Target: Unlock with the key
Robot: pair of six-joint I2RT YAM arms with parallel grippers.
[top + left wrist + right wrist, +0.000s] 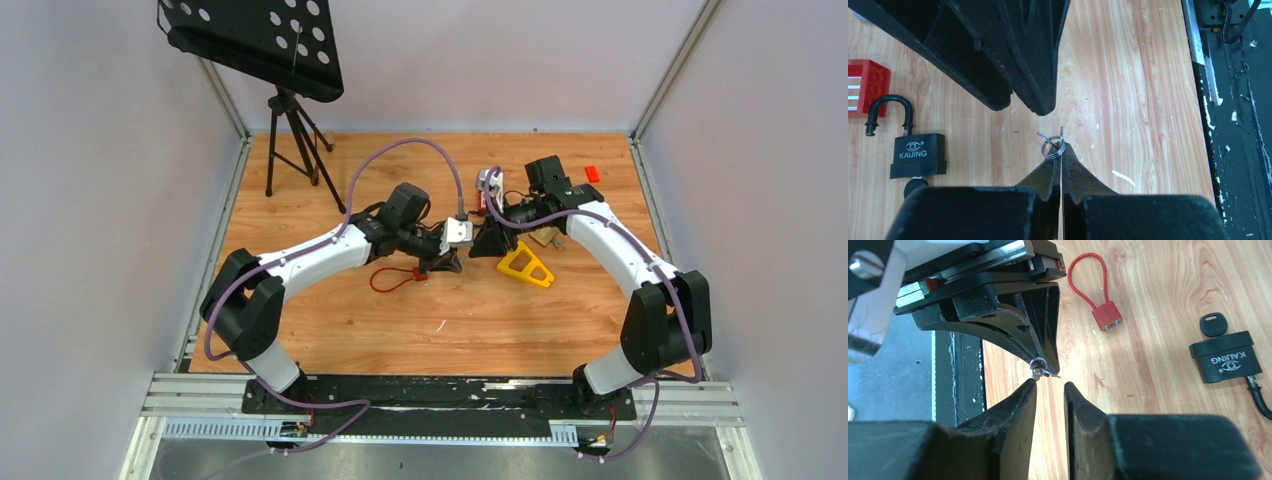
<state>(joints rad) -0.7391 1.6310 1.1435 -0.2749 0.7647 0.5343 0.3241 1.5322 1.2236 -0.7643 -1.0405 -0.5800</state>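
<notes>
The left gripper [1061, 150] is pinched shut on a small metal key ring [1053, 147]. The right gripper [1050, 385], jaws narrowly parted and empty, meets it tip to tip, just beside the ring. The black padlock [918, 155] lies on the table [1128, 90], apart from both.

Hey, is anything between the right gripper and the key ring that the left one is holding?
Nothing visible. The right gripper is open just short of the key ring, which the shut left gripper pinches at its tips. Only bare table shows in the gap.
</notes>
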